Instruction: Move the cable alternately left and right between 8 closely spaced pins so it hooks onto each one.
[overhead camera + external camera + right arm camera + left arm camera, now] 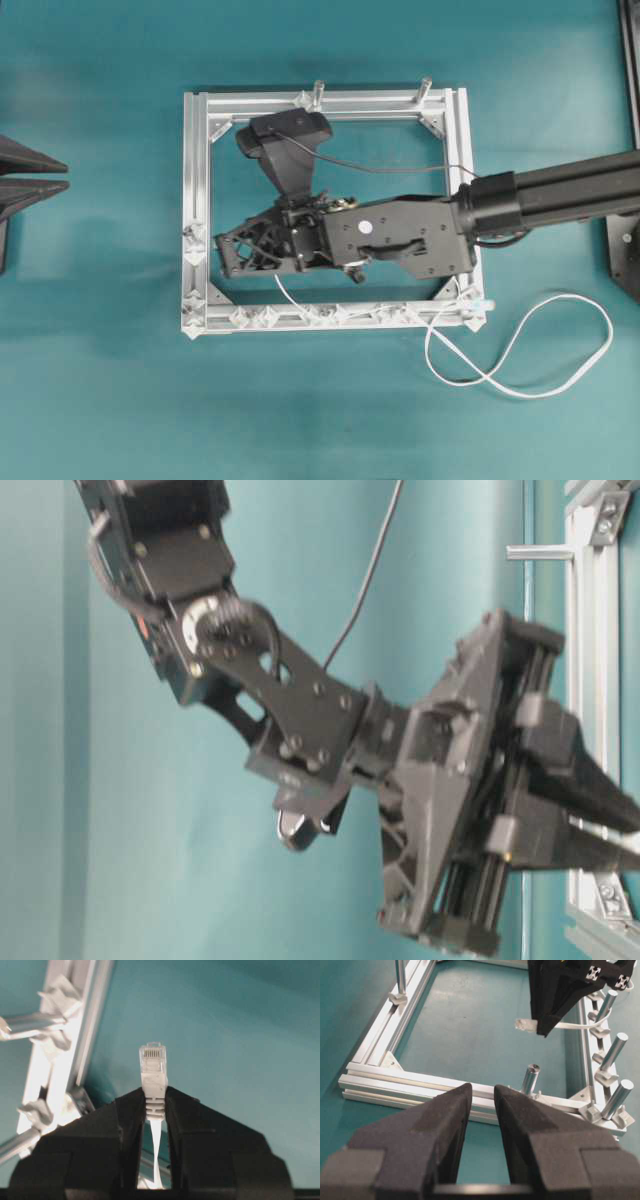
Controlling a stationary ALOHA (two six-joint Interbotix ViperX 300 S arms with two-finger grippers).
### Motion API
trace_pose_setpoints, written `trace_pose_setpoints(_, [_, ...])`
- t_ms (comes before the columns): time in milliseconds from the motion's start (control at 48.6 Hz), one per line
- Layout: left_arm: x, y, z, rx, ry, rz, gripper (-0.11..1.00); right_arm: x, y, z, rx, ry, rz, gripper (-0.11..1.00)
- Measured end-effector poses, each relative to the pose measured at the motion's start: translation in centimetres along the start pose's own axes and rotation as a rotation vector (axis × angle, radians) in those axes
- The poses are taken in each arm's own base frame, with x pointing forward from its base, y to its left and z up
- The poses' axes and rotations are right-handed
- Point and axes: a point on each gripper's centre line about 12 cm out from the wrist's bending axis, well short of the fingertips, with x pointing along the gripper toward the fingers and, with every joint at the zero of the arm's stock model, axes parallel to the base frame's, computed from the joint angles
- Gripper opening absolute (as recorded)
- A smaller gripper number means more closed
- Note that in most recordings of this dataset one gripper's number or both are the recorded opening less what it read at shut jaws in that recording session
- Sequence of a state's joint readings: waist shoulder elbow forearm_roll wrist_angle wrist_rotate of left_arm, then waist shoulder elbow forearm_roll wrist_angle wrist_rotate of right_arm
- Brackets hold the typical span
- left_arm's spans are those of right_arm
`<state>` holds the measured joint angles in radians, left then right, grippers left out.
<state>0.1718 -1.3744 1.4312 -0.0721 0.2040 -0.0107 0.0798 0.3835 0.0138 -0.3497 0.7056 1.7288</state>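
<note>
My right gripper (154,1092) is shut on the grey boot of the cable's clear plug (153,1062), which sticks out past the fingertips. Seen from overhead, this gripper (217,255) hangs inside the aluminium frame (196,170), near its left rail. The white cable (520,350) lies in loops right of the frame and reaches the front rail, where the pins (340,314) sit as whitish diamond nubs. The left wrist view shows the plug (526,1025) above the frame's inside and the pins (614,1051) as short rods. My left gripper (482,1089) is open and empty, left of the frame (62,175).
Two taller metal posts (318,92) (424,88) stand on the back rail. A lone rod (531,1078) stands on the left rail, just beyond my left fingertips. The right arm (560,195) crosses the right rail. A dark fixture (625,250) sits at the table's right edge.
</note>
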Motion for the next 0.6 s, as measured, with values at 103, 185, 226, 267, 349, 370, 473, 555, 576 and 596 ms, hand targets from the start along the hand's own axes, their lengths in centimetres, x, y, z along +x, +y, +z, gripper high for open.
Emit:
trace_pose_setpoints(103, [0.0,0.0,0.0,-0.002,0.0,0.0,0.31,0.5,0.7,0.1,-0.009,-0.002,0.011,0.15])
trace_pose_setpoints(185, [0.0,0.0,0.0,-0.002,0.0,0.0,0.31,0.8,1.4,0.1,-0.017,-0.003,0.024,0.15])
trace_pose_setpoints(226, [0.0,0.0,0.0,-0.002,-0.002,0.0,0.31,1.0,1.7,0.1,-0.021,-0.003,0.029,0.15])
trace_pose_setpoints(267, [0.0,0.0,0.0,-0.002,0.0,0.0,0.31,1.2,2.0,0.1,-0.028,-0.004,0.032,0.15])
trace_pose_setpoints(349, [0.0,0.0,0.0,-0.002,0.0,0.0,0.31,1.4,2.5,0.2,-0.034,-0.005,0.042,0.15])
trace_pose_setpoints(370, [0.0,0.0,0.0,-0.002,0.0,0.0,0.31,1.6,2.6,0.3,-0.034,-0.007,0.042,0.15])
trace_pose_setpoints(473, [0.0,0.0,0.0,-0.002,0.0,0.0,0.31,2.0,3.1,0.3,-0.039,-0.007,0.048,0.15])
trace_pose_setpoints(555, [0.0,0.0,0.0,-0.002,0.0,0.0,0.31,2.1,3.3,0.3,-0.037,-0.007,0.052,0.15])
trace_pose_setpoints(576, [0.0,0.0,0.0,-0.002,0.0,0.0,0.31,2.1,3.3,0.4,-0.037,-0.008,0.052,0.15])
trace_pose_setpoints(596, [0.0,0.0,0.0,0.0,0.0,0.0,0.31,2.1,3.3,0.3,-0.038,-0.007,0.052,0.15])
